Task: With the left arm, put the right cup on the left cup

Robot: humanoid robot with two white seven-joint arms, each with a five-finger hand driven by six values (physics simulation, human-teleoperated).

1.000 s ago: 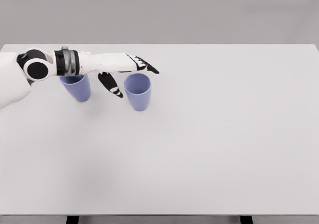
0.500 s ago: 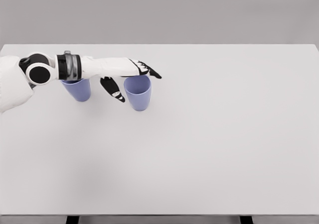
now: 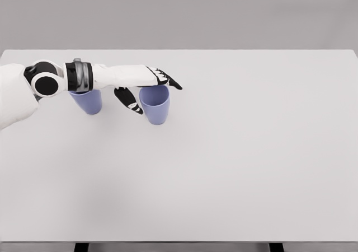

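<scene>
Two blue-violet cups stand upright on the white table (image 3: 235,151). The right cup (image 3: 156,106) is near the table's back left; the left cup (image 3: 87,101) stands further left, its rim hidden behind my forearm. My left hand (image 3: 151,92) reaches in from the left, open around the right cup: the fingers (image 3: 165,78) stretch over the far side of its rim and the thumb (image 3: 128,101) points down beside its left wall. The fingers have not closed on the cup. The right arm is out of view.
The table's far edge (image 3: 179,50) runs just behind the cups, with a grey wall beyond.
My left hand has slid slightly right and lower, bringing thumb and fingers closer around the right cup. Both cups stay where they were.
</scene>
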